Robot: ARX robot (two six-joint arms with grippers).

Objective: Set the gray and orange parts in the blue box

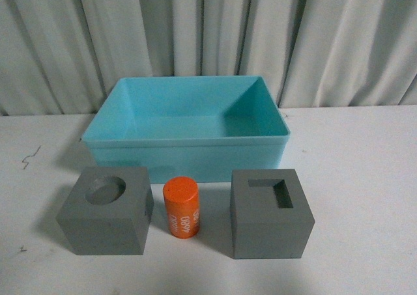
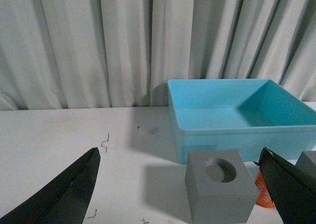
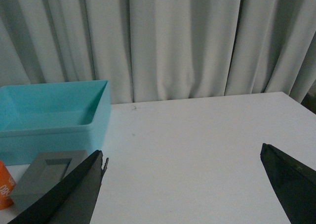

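Note:
In the front view the blue box [image 1: 186, 154] stands at the back of the white table, empty. In front of it, from left to right, stand the gray cube with a round recess [image 1: 106, 210], the orange cylinder [image 1: 182, 208] with white lettering, and the gray cube with a rectangular recess [image 1: 270, 213]. Neither arm shows in the front view. My left gripper [image 2: 180, 184] is open, with the round-recess cube [image 2: 219, 193] ahead between its fingers; the box [image 2: 237, 119] and the cylinder [image 2: 263, 194] show too. My right gripper [image 3: 182, 184] is open over bare table, with the rectangular-recess cube [image 3: 47, 177], the cylinder [image 3: 4, 189] and the box [image 3: 49, 120] off to one side.
Pale pleated curtains [image 1: 208, 34] hang behind the table. Small dark marks [image 2: 104, 143] lie on the white tabletop left of the box.

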